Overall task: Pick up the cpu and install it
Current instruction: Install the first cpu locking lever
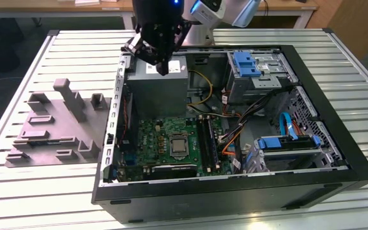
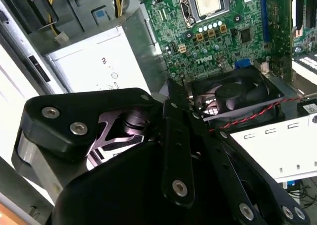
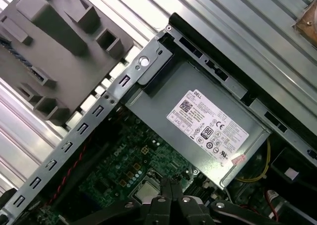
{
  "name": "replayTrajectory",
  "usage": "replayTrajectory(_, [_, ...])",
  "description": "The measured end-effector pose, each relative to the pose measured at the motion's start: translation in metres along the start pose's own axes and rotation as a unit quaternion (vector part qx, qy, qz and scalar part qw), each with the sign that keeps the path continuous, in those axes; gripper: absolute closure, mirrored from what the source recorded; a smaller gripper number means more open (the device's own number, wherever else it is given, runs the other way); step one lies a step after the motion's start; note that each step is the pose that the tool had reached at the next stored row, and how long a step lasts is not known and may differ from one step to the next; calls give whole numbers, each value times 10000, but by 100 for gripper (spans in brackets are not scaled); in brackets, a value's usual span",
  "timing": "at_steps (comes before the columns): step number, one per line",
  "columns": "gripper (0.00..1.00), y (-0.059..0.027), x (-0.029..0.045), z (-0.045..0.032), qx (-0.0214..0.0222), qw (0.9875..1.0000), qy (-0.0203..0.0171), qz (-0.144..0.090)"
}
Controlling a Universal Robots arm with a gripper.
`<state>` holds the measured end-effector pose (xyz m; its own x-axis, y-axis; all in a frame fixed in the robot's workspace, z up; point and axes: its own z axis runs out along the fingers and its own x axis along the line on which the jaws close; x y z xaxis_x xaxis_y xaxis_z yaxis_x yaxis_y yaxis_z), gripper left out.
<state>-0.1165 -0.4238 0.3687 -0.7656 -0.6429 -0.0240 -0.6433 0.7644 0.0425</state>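
Gripper (image 1: 163, 67) hangs above the power supply (image 1: 158, 91), fingers pressed together and carrying nothing. The cpu (image 2: 207, 1) already lies in the motherboard socket (image 1: 178, 143), seen in both wrist views. Judged: placement done; whether the socket is latched cannot be told

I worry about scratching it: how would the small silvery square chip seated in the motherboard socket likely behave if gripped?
The small silvery square cpu chip looks thin, flat and metal-topped, so probably rigid and light. Its smooth top suggests it could be slippery. It lies flat inside the dark socket frame, so it seems unlikely to roll or tip.
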Motion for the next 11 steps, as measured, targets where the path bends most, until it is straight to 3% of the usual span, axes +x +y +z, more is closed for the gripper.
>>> replayTrajectory(6, [89, -78, 65, 27, -2, 10000, -2, -26])
replayTrajectory(11, [89, -80, 66, 63, -10, 9993, 16, -384])
